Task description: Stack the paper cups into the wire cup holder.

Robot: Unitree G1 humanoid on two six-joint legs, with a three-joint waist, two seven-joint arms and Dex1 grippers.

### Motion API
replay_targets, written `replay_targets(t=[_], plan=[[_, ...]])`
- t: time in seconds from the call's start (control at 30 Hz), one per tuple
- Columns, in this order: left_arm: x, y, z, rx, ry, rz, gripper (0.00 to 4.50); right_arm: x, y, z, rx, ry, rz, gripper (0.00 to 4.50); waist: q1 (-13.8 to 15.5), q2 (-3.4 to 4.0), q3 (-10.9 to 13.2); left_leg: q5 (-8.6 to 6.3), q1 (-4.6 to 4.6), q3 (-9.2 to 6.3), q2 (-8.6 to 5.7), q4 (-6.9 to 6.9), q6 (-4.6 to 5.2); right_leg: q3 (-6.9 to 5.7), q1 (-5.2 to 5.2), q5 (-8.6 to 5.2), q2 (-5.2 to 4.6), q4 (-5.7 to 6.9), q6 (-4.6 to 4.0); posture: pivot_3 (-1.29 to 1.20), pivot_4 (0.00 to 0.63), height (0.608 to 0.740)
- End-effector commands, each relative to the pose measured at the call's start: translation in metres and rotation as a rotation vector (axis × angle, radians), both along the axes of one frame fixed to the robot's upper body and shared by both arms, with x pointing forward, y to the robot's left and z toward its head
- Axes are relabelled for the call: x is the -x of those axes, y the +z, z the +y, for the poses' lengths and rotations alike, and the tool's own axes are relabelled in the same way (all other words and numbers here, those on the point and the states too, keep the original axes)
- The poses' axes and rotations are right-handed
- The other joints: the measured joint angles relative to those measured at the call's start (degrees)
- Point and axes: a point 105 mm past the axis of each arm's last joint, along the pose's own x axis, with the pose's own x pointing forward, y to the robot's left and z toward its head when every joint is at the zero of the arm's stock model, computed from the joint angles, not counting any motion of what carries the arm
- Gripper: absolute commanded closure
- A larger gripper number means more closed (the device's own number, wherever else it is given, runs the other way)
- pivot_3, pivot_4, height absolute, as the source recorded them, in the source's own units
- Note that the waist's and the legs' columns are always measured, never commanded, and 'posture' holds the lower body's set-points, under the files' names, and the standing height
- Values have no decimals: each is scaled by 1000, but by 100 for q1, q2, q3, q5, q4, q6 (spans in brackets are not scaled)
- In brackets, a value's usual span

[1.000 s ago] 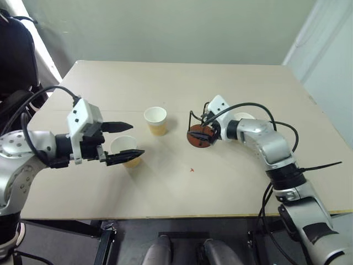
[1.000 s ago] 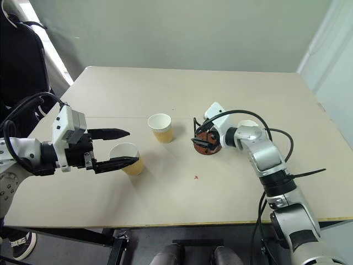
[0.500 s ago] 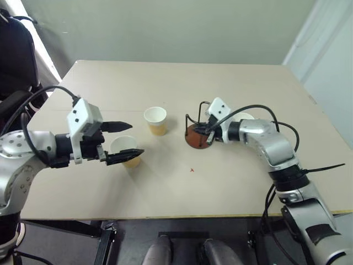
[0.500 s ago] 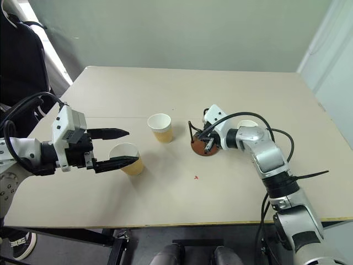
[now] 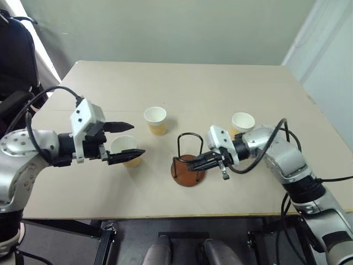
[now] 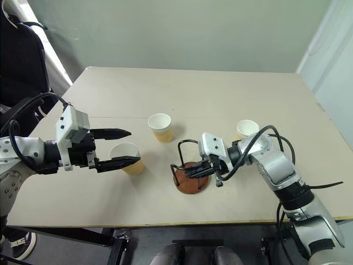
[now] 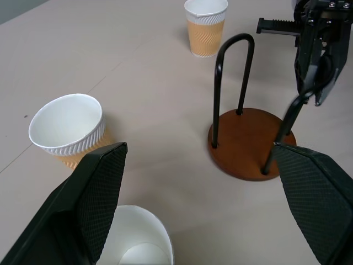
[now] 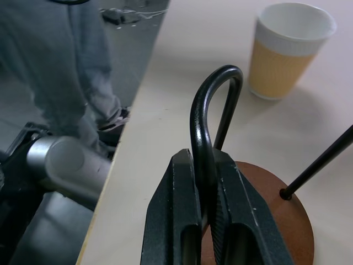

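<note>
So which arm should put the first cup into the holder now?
Probably the left: the left gripper is open above the nearest paper cup, while the right gripper is shut on a loop of the wire cup holder, steadying it.

A pale beige worktop [image 5: 165, 83] is seen against a plain grey-green wall [image 5: 165, 27] behind it. A black chair [image 5: 16, 55] is placed beside the worktop's far left corner, where daylight is let in.

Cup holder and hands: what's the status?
Right hand shut on wire cup holder. Left hand open above one paper cup. Nothing blocking.
</note>
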Motion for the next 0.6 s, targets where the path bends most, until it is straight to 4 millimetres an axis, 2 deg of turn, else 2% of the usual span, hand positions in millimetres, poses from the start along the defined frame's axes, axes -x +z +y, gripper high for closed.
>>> replay_targets(t=[0.03, 0.5, 0.6], plan=[[4, 8, -2, -8, -6, -51, 0, -2, 7, -3, 2, 43, -43, 4464, 1, 0, 0, 0, 0, 0, 0, 0, 0, 0, 0, 0, 0, 0, 0, 0, 150, 740], [7, 10, 6, -31, 31, -55, 0, -7, -2, -9, 35, 140, -37, 4464, 2, 0, 0, 2, 1, 0, 3, 0, -3, -5, 2, 4, 0, 0, -8, 0, 150, 740], [6, 10, 6, -37, 31, -56, 0, -11, -3, -7, 34, 129, -45, 3739, 0, 0, 0, 7, 6, 0, 5, 0, -9, -7, 2, 9, 1, 1, -17, 0, 150, 740]])
